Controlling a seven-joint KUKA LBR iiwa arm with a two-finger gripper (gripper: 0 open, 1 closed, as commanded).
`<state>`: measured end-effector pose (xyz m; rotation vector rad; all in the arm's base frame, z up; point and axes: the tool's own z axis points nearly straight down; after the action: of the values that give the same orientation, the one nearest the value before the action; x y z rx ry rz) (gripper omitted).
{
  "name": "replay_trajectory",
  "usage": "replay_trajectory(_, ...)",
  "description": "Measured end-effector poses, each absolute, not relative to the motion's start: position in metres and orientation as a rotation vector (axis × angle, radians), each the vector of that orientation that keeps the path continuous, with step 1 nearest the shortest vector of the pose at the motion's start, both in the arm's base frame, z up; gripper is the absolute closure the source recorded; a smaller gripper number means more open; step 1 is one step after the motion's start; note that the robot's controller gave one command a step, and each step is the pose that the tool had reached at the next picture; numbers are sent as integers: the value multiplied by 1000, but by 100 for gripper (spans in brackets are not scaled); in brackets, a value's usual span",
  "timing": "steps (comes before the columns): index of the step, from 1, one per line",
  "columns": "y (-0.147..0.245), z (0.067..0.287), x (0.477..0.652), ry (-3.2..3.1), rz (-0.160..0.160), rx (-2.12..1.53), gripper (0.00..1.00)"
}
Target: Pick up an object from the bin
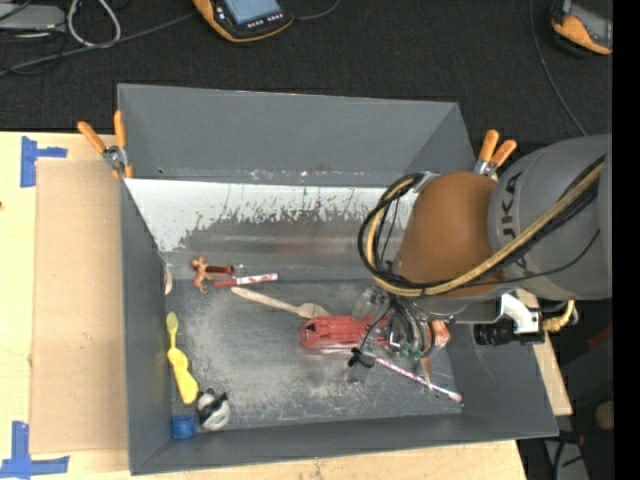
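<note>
Arm (560,218) entering from the right, its brown-orange wrist cover (445,233) and looped cables (380,230) tilted down over the right half of the grey metal bin (290,138); gripper (368,353) lowered to the bin floor at the right end of a red plastic object (335,333); whether the fingers are apart or together cannot be told. Red plastic object: elongated, lying flat on the floor right of centre, touching or just beside the gripper; thin pale stick (430,383) slanting just to its right; wooden spoon (285,303) at its upper left; yellow toothbrush-like piece (180,363) and blue cap (182,428) well apart, by the left wall.
</note>
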<state>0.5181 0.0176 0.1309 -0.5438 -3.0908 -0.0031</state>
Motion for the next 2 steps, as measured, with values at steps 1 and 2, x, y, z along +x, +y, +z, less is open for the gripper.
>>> replay_trajectory(1, 4, 110, 525, -3078, -3, -619, 0)
replay_trajectory(2, 5, 100, 531, -3139, -3, -216, 0)
